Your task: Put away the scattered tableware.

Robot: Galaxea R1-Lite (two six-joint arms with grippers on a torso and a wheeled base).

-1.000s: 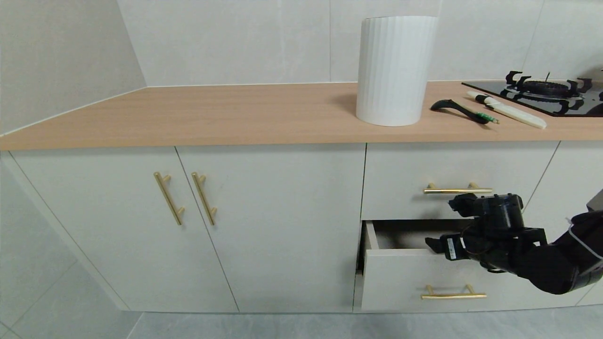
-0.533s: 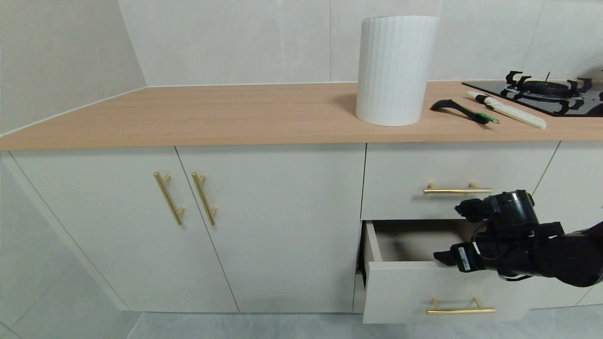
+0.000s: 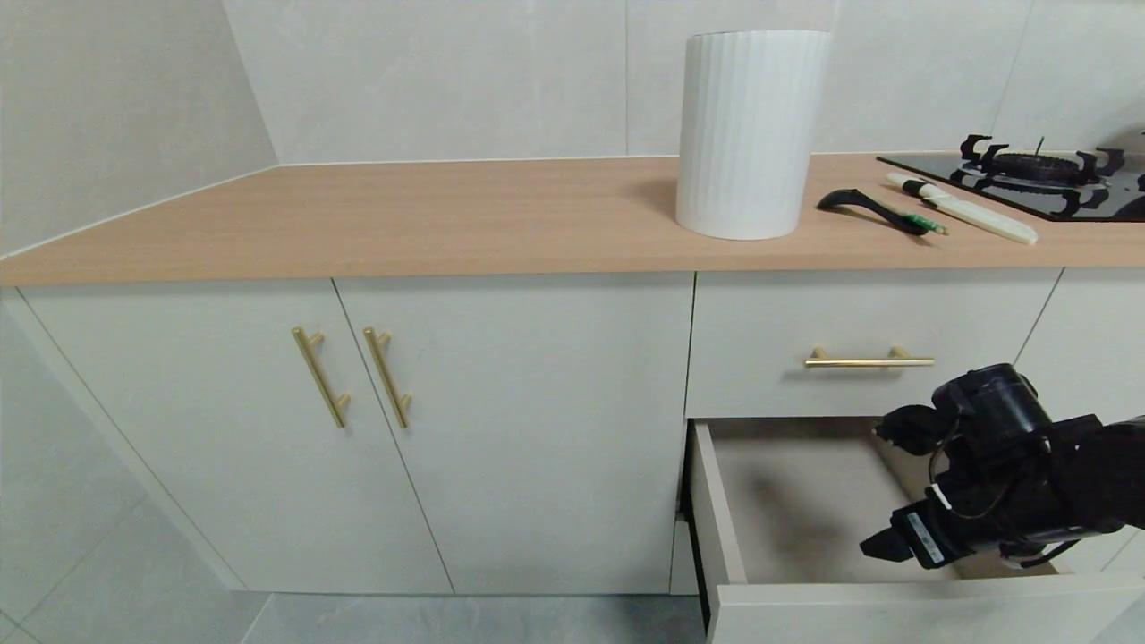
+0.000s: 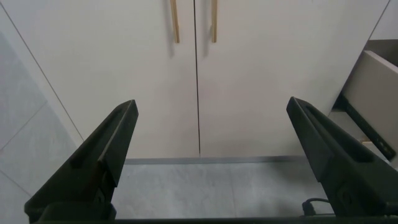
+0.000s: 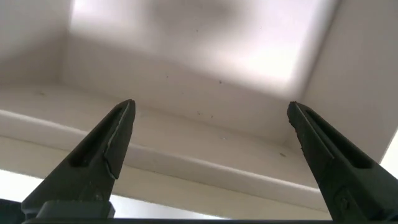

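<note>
- The right gripper (image 3: 886, 487) is held wide apart, nothing gripped, with the open drawer (image 3: 716, 505) beneath it.
- The left gripper (image 4: 211, 104) is likewise spread wide and empty, cabinet doors (image 4: 249, 81) ahead.

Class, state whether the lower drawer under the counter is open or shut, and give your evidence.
Open. The lower drawer juts out from the cabinet front, its bare inside showing; the drawer above sits flush.
</note>
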